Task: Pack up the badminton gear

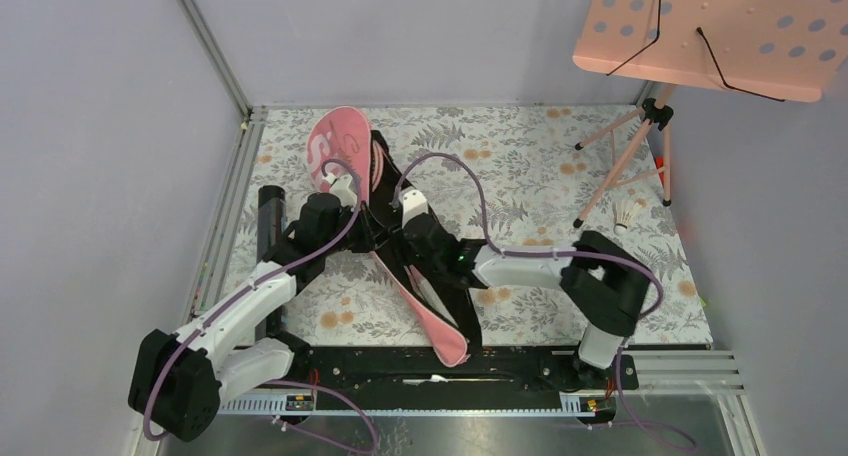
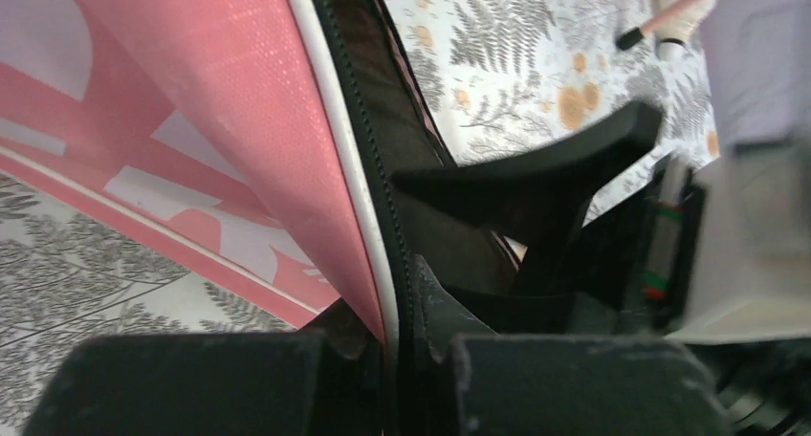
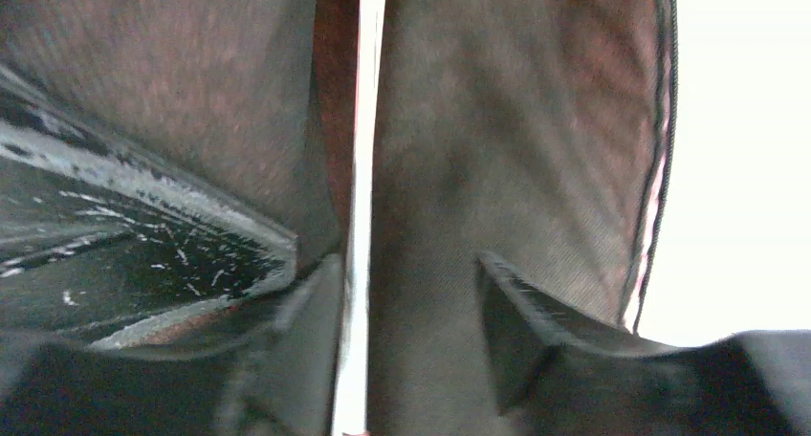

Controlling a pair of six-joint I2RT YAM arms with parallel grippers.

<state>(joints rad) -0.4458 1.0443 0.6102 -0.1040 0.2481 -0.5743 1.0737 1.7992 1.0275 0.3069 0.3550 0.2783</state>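
Nearest me, the narrow end of the racket bag (image 1: 441, 321) lies just short of the rail between my two bases. From there it runs diagonally away to the left across the table (image 1: 560, 136). It is long and pink with white lettering and white piping, and it is unzipped along one side so the dark lining shows. Halfway up it, my left gripper (image 2: 387, 345) is pinched shut on the opened rim, with piping and zipper tape squeezed between the pads. My right gripper (image 3: 406, 312) sits inside the open bag, astride the white shaft of a racket, with its jaws apart, and I judge it is not clamping. The cloth looks light and limp, so I expect it to sag and fold wherever I let go. The stitched rim is the firmest place to hold, and the two grips should be kept well apart to keep the mouth open. A racket lies inside. Further left, the black tube (image 1: 268, 221) lies along the table edge, near the bag. Far off to the right, a white shuttlecock (image 1: 628, 214) rests by the tripod legs of the music stand (image 1: 715, 31). Its feathers look fragile and want only a gentle pinch.
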